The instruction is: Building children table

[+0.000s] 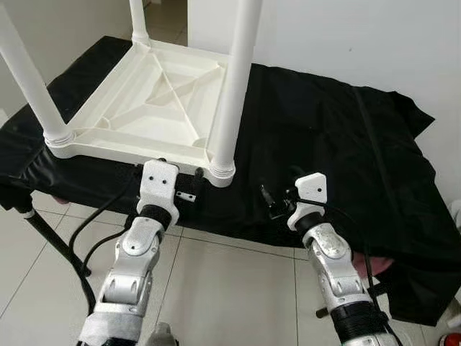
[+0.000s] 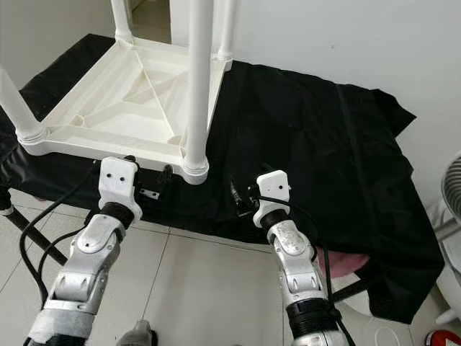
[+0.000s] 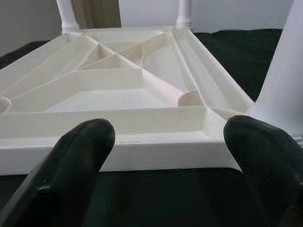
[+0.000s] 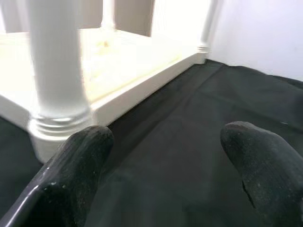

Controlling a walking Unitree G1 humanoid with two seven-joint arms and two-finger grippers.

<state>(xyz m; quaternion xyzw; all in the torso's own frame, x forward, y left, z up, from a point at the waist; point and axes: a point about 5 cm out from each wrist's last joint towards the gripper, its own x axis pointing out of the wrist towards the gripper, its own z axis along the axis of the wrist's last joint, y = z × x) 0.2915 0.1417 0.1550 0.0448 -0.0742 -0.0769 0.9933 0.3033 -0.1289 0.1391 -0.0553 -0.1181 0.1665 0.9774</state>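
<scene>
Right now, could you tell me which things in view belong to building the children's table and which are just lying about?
Job:
white plastic tabletop, upside down
white round legs fitted in its corners
left end effector, open
right end effector, open

Just about:
black cloth cover
white fan

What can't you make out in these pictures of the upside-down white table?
- Table leg tops: cut off by the upper edge in both eye views.
- Table's top face: lies hidden against the black cloth.
- What supports the cloth: covered by it.
- Left gripper finger bases: cut off in the left wrist view.

Spread left pincer (image 3: 163, 165) fingers before upturned white table (image 3: 142, 94) rim, on black cloth (image 3: 156, 198).
</scene>
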